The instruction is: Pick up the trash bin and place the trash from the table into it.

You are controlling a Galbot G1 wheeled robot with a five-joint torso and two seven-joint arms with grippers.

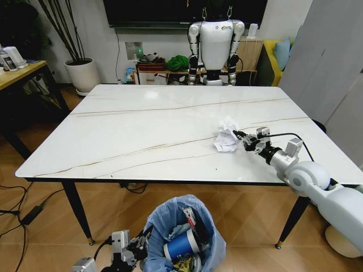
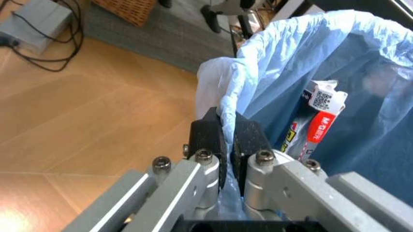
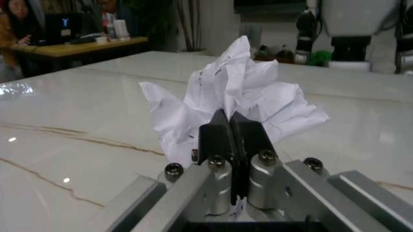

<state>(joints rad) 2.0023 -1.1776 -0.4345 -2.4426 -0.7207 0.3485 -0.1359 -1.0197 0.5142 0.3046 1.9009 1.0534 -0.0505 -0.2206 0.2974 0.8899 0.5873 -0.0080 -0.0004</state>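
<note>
**Right tool clamped on paper wad, left tool clamped on bin rim**

Right tool point(image 1: 245, 138) sits low over the desk point(image 1: 142, 130), on its right half toward the near edge. Pads closed on a fold of the crumpled white paper wad point(image 1: 227, 136); in the right wrist view the tool point(image 3: 230, 126) has no gap between pads and the wad point(image 3: 226, 96) bulges above and to both sides. Wad looks to be resting on the desk top; can't confirm contact under it.

Left tool point(image 1: 140, 245) is below the desk's near edge, at the left side of the trash bin point(image 1: 212, 243). Left wrist view: tool point(image 2: 229, 133) pinched narrow on the blue bag rim of the bin point(image 2: 258, 67), 1 pad outside, 1 inside.

Bin contents: blue paper cup point(image 1: 178, 245) on its side, a red-and-white carton point(image 2: 319, 121), other bits too cluttered to identify. Bin base cut off by the frame edge.

Around: second robot point(image 1: 215, 42) parked beyond the far desk edge, white plant pot point(image 1: 83, 75) far left, wooden side desk point(image 1: 17, 71) at left edge, cables point(image 1: 17, 212) on the floor. Nothing between wad and bin except the desk edge.
</note>
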